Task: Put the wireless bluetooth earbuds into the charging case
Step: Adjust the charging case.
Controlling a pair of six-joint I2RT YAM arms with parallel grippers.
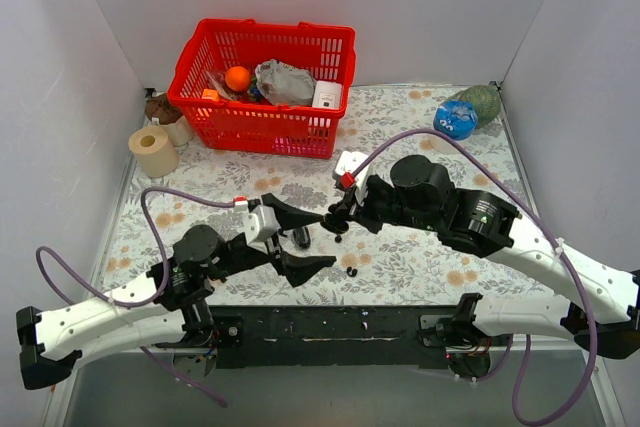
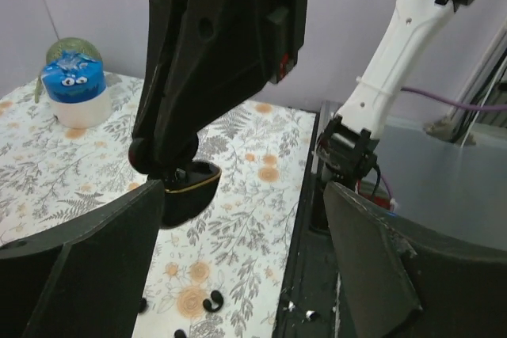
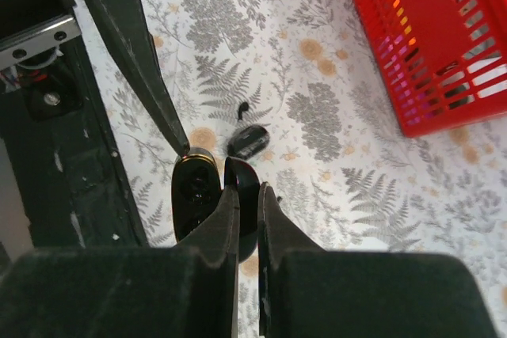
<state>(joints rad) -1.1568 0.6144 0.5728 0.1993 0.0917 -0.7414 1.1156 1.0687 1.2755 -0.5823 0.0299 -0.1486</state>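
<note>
Right fingers, almost pressed together, pinch the rim of the black case. Left fingers are spread wide beside it. An earbud lies loose on the table, near side of the case.

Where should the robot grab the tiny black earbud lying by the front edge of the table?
Probably from straight above, pinching across the rounded body of the earbud, not its thin curled end. It lies flat and alone on the table, too low to reach from the side. The left end effector is open and free; the right end effector is shut on the charging case.
</note>
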